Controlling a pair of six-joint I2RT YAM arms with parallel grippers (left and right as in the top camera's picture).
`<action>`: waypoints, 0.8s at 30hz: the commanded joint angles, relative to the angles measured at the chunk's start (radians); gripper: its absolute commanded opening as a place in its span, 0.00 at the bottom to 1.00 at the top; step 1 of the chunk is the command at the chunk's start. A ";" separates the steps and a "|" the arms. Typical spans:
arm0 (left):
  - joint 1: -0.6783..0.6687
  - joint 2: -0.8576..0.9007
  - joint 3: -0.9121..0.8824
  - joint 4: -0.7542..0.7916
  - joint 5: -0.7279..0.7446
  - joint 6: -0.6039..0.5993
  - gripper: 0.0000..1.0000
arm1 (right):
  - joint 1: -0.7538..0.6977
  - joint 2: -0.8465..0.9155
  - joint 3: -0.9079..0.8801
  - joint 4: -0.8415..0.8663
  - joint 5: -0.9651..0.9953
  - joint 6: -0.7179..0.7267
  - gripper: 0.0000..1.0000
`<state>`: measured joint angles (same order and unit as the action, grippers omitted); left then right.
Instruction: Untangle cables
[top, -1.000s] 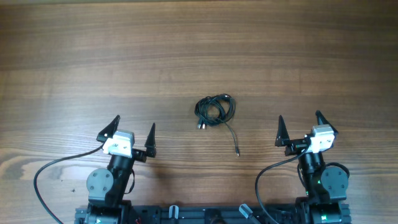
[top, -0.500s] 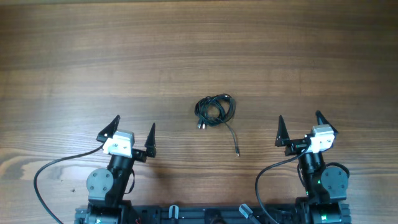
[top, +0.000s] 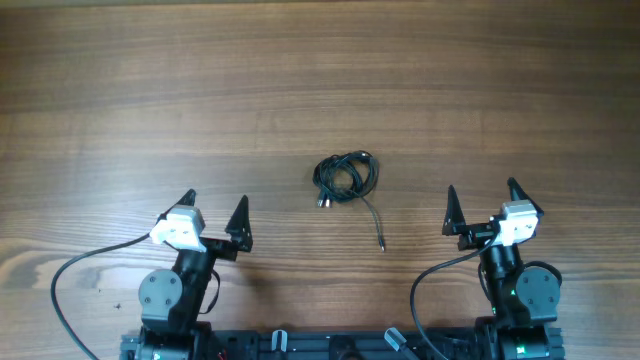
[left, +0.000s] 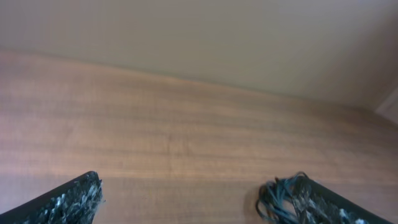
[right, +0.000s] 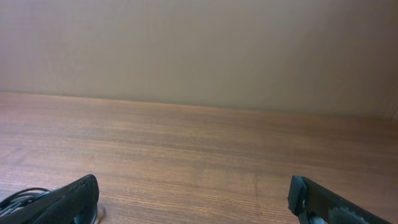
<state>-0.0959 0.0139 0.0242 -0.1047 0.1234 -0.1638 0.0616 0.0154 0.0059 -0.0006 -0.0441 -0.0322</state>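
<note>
The cables (top: 346, 175) lie as a small black knot of loops in the middle of the wooden table, with one loose end trailing toward the front, ending in a small plug (top: 381, 244). My left gripper (top: 214, 204) is open and empty, front left of the knot. In the left wrist view the knot (left: 280, 198) shows beside my right finger. My right gripper (top: 481, 193) is open and empty, front right of the knot. In the right wrist view a bit of cable (right: 18, 198) shows at the lower left edge.
The wooden table (top: 320, 90) stretches far behind the knot. Thick black arm wires (top: 70, 290) loop at the front left and front right (top: 425, 295) near the arm bases. A plain wall (right: 199, 50) stands behind the table.
My left gripper has turned a little. The cables and the right arm have not moved.
</note>
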 joint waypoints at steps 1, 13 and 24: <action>0.009 -0.007 0.077 -0.134 -0.002 -0.084 1.00 | -0.005 -0.005 -0.001 0.003 -0.006 -0.018 1.00; 0.009 0.458 0.443 -0.371 -0.010 -0.148 1.00 | -0.005 0.040 0.107 -0.159 -0.024 0.032 1.00; 0.009 0.882 0.799 -0.711 0.014 -0.159 1.00 | -0.005 0.658 0.657 -0.586 -0.040 0.010 1.00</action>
<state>-0.0956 0.8860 0.8062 -0.7753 0.1261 -0.3138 0.0616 0.5751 0.5652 -0.5461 -0.0517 -0.0170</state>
